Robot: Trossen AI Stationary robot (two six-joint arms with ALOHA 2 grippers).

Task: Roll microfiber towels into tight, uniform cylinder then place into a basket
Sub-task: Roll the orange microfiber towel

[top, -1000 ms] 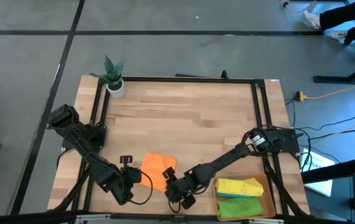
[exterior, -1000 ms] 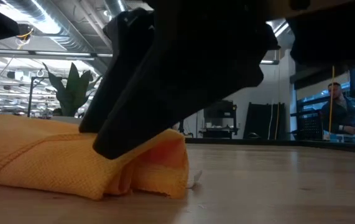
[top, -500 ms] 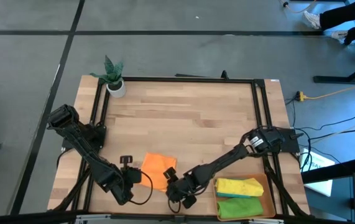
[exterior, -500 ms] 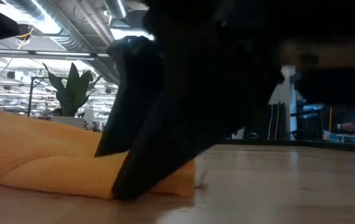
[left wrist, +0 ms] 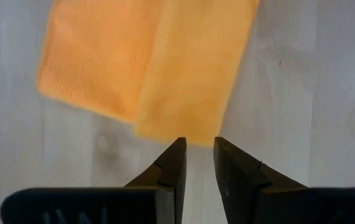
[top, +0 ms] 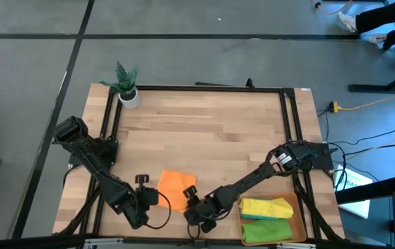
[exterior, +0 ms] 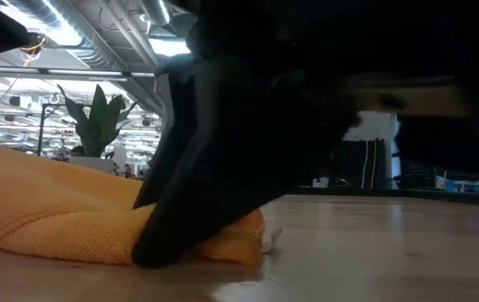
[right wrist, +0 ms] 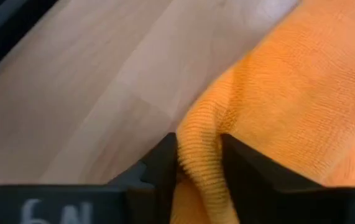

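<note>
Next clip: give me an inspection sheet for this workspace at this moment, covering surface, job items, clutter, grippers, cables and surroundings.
Surface: wooden table, black-framed.
Job's things: orange towel folded flat near the front edge; yellow towel and green towel rolled in the basket.
Clutter: potted plant at the far left corner.
Grippers: right gripper pinching the orange towel's edge; left gripper apart from the towel, fingers narrowly parted, holding nothing.
Cables: yellow cable and dark ones on the floor, right of the table.
Surroundings: grey floor; person's shoe at the upper right.

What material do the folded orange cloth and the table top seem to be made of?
Folded orange cloth: soft knitted microfibre, matte, judging by its fine ribbed weave and limp folds. Table top: pale wood, probably jointed planks with a smooth sealed finish, judging by the grain stripes.
</note>
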